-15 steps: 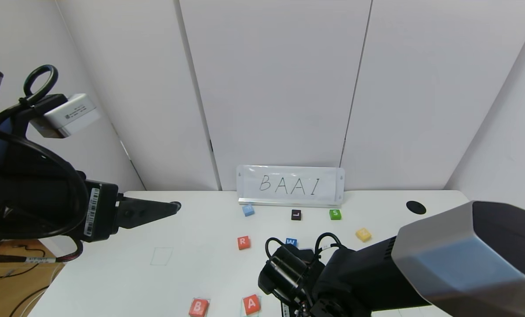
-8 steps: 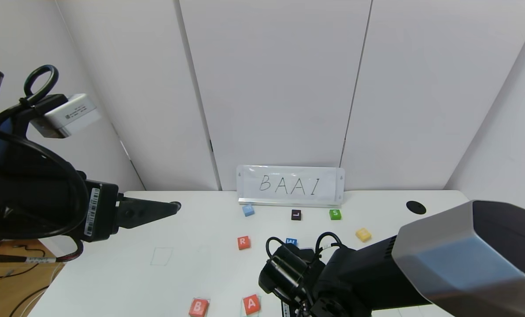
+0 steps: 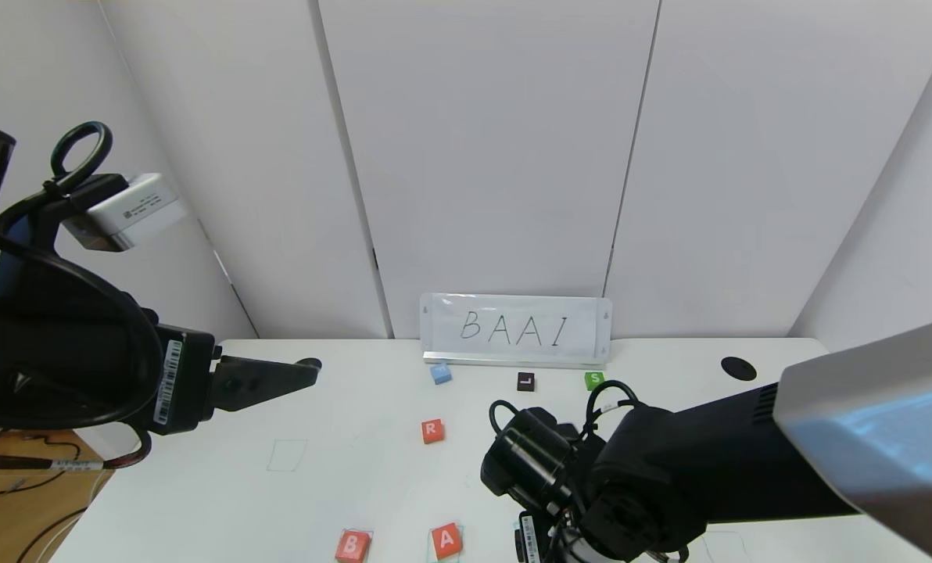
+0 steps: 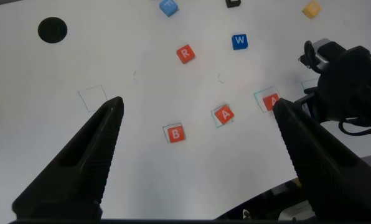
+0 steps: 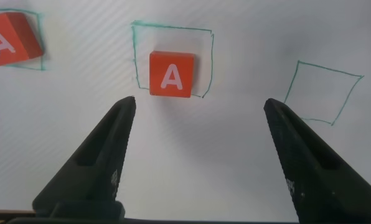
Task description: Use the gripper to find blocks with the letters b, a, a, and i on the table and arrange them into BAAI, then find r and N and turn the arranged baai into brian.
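Right claw (image 5: 195, 149): spread wide and empty, above the near edge of the counter (image 3: 356, 477), just off the second A (image 5: 171, 74).
Second A: sits flat inside its green box (image 5: 173, 59), nearer one side of it, letter up; looks placed.
First A (image 3: 446, 539): in its own box just beside; B (image 3: 353, 546) next along, near the counter's front edge.
Empty box (image 5: 322, 90): the next outline in the row, bare; I judge it is meant for the I.
I block: I cannot find it in any view; the right arm hides part of the counter.
Step in hand: clear the claw from the A, then go for the I. Best to rise straight up first, so no finger clips the A sideways out of its box.
Open room: bare counter between the row and the R (image 3: 432, 430); W (image 4: 239, 42) lies beyond it.
Far: blue (image 3: 440, 373), dark L (image 3: 525, 381) and green (image 3: 594, 381) blocks before the BAAI sign (image 3: 517, 330).
Left claw (image 4: 198, 162): spread, empty, parked high over the left side.
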### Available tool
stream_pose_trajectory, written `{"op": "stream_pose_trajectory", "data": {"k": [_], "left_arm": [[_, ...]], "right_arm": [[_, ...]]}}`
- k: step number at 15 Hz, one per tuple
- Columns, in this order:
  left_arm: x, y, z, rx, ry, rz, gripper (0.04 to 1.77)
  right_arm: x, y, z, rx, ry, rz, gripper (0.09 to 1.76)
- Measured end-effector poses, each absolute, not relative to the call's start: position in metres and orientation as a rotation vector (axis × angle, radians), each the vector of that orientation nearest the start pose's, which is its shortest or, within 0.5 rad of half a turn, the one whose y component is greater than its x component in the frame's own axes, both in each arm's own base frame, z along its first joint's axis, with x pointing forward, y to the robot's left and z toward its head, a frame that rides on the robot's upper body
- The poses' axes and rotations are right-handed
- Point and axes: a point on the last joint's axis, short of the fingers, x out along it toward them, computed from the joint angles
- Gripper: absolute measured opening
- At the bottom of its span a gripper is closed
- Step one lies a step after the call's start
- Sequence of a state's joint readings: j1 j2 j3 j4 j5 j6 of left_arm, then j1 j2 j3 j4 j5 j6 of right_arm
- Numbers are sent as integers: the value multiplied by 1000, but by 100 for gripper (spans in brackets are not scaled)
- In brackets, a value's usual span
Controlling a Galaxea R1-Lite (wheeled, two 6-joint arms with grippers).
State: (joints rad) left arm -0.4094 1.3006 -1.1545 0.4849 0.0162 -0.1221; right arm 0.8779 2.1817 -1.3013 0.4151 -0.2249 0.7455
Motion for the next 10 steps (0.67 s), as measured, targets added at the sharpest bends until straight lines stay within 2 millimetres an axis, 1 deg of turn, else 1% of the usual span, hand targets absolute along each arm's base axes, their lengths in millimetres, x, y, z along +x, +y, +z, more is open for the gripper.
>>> {"op": "stream_pose_trajectory", "data": {"k": [3, 5, 8, 10], "left_arm": [[171, -74, 278, 18, 643, -341, 172], [171, -74, 278, 18, 642, -341, 172], [171, -74, 278, 19, 643, -341, 172], [171, -74, 277, 19, 645, -341, 172]], "right_arm": [[243, 261, 81, -86, 1262, 194, 156], [247, 239, 91, -145, 1276, 266, 160], [258, 203, 96, -240, 1282, 348, 163], [265, 186, 98, -250, 1288, 374, 165]]}}
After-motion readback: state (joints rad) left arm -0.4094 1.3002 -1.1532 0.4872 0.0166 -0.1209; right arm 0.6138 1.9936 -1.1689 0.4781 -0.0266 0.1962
